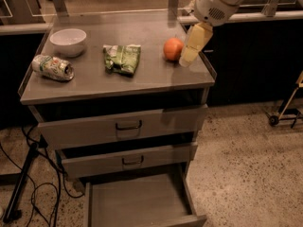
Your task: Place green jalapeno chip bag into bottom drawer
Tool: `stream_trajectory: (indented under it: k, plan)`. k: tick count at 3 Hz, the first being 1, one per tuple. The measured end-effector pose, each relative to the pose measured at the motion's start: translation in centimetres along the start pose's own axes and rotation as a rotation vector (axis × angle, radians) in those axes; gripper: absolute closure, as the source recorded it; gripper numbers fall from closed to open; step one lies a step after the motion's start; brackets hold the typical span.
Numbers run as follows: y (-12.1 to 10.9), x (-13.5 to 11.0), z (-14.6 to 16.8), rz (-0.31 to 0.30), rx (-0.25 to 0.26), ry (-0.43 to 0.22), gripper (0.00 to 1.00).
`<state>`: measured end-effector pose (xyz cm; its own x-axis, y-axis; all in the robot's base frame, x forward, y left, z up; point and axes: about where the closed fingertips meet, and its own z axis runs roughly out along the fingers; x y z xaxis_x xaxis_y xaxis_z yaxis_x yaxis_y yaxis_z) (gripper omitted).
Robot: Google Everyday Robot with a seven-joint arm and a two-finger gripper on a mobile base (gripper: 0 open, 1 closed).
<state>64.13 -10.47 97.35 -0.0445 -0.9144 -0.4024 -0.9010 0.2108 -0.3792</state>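
— Locating the end effector (185, 60): position and state?
— Above the right edge of the desk (94, 86), just beside the orange (173, 48), on its right side. Apart or together: cannot tell.
— Green jalapeno chip bag (122, 59)?
— Lying near the middle of the desk, apart from the end effector. A white bowl (68, 41) sits at the back left corner; a crushed can (53, 67) lies on its side by the left edge.
— Bottom drawer (137, 202)?
— Pulled out, floor exposed.
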Motion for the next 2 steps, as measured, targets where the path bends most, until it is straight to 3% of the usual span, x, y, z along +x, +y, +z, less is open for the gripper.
stream_trajectory:
  k: [2]
  plan:
    - [-1.5, -2.4, 2.2, -0.165, -0.054, 0.040, 0.00]
